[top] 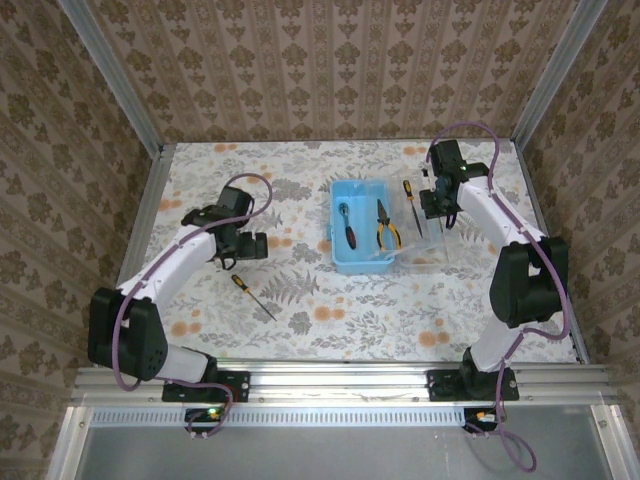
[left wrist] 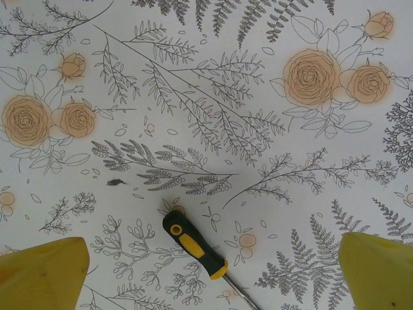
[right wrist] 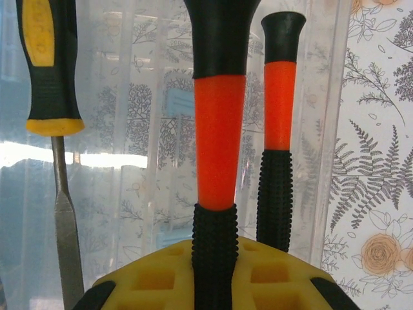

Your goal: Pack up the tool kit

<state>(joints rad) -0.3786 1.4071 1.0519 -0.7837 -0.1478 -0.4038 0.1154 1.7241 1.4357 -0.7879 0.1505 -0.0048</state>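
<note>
Handling: the red-black screwdriver [right wrist: 218,129] looks light and rigid. Its smooth plastic handle could slip, so the knurled black collar seems the surest place to take hold.
Right gripper: the right gripper [top: 433,205] hangs over the clear lid [top: 428,250], just right of the blue case [top: 345,258]. Its jaws are drawn narrow on that knurled collar, gripping the red-black screwdriver.
Beside the grip: a second red-black handle [right wrist: 282,129] sits just on the side away from the case. A yellow-black screwdriver [right wrist: 48,64] lies on the lid on the case side.
Case: the case is open, with the pliers [top: 387,228] and a packed ratchet wrench lying inside. Its thin translucent plastic is probably light and could slide if nudged.
Left gripper: the left gripper [top: 240,248] is well left of the case, spread wide and holding nothing. Its yellow fingers [left wrist: 42,274] flank a loose screwdriver [left wrist: 193,248] on the flowered table [top: 300,320] without touching it.
Loose tool: slim and stiff, it lies flat, and its rubbery yellow-and-black handle looks like the better place to pinch.
</note>
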